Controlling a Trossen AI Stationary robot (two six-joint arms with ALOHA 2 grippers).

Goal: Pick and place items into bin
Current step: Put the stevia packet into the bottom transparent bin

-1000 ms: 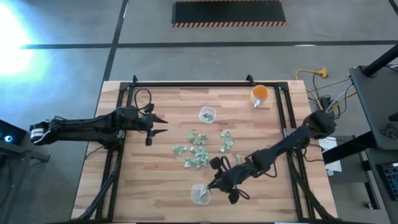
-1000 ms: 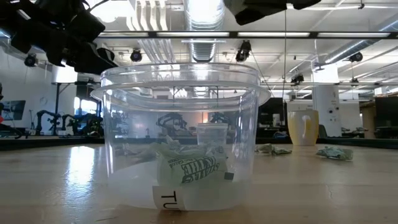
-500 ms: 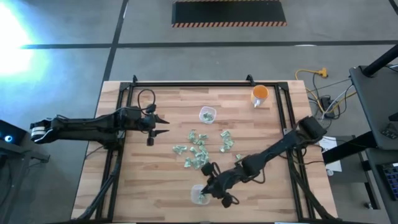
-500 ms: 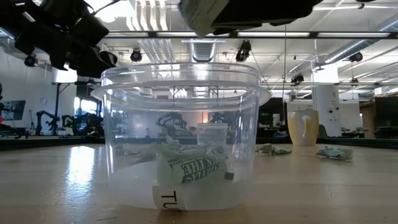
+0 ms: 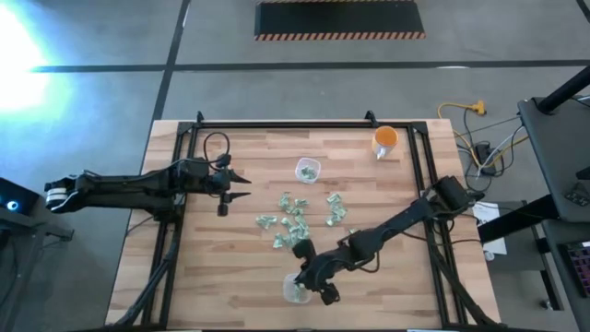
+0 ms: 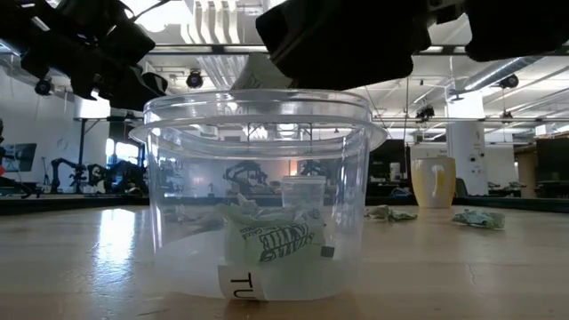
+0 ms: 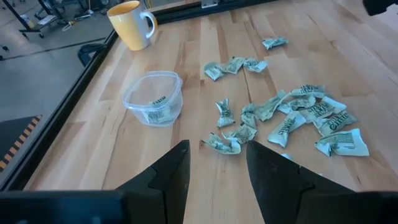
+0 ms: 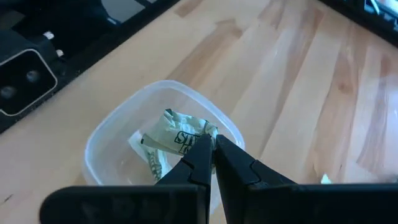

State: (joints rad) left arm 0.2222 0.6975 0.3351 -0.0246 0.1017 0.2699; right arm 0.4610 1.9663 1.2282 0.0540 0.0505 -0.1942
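Observation:
Several pale green-and-white wrapped items [image 5: 297,221] lie loose in the middle of the wooden table. A clear plastic bin [image 5: 289,293] stands near the front edge with one item [image 6: 271,238] on its bottom. My right gripper [image 5: 303,276] hangs just above this bin's rim [image 6: 258,120], shut on another wrapped item [image 8: 185,134]. My left gripper [image 5: 236,184] waits open over the table's left part, its fingers pointing toward the pile. My right gripper pinches the wrapped item by one edge [image 8: 200,138] between its two fingertips. The fingers slant down from the table's right side. The item sticks out beyond the tips, lifted clear, over the bin's opening [image 8: 155,124].
A second clear bin [image 5: 307,170] with an item in it stands behind the pile. An orange cup [image 5: 385,140] is at the far right. Black frame rails [image 5: 277,125] run along the table's far and side edges.
My right gripper has gone toward the table's left and downward with the wrapped item, from beside the near bin to just above its rim, staying shut.

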